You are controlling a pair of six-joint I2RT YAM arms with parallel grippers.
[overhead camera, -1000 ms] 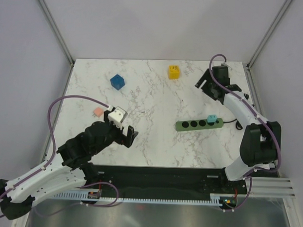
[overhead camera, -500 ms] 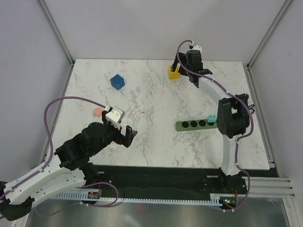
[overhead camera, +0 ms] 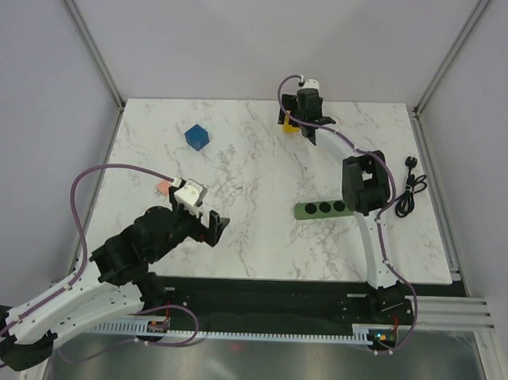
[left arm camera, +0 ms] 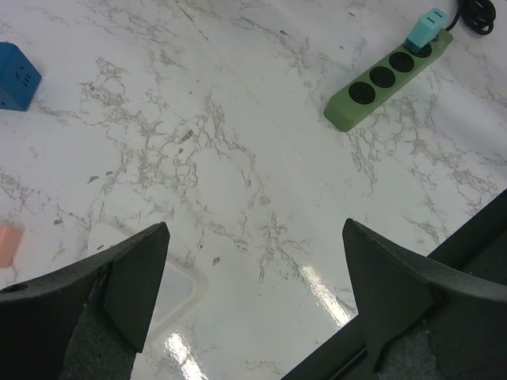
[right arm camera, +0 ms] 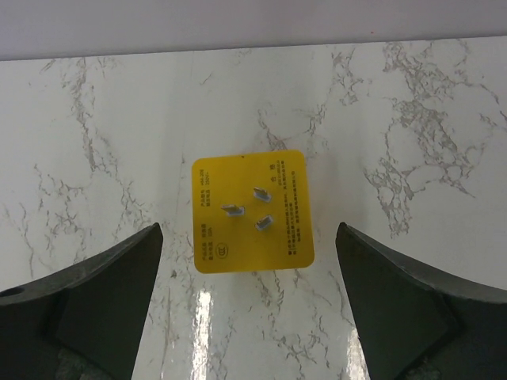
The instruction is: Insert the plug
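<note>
Plug (right arm camera: 249, 237): yellow plastic cube | three metal prongs (right arm camera: 259, 191) up | glossy marble table (right arm camera: 412, 119)

Marble table (overhead camera: 254, 173) holds plug (right arm camera: 238, 237), blue cube (overhead camera: 196, 137), socket strip (overhead camera: 320, 210).

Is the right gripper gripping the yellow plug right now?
No, the right wrist view shows the right gripper open, its fingers standing clear on either side of the yellow plug without touching it.

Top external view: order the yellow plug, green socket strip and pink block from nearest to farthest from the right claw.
1. Yellow plug, directly below the right claw.
2. Green socket strip, right side, mid-table.
3. Pink block, far left.
</note>
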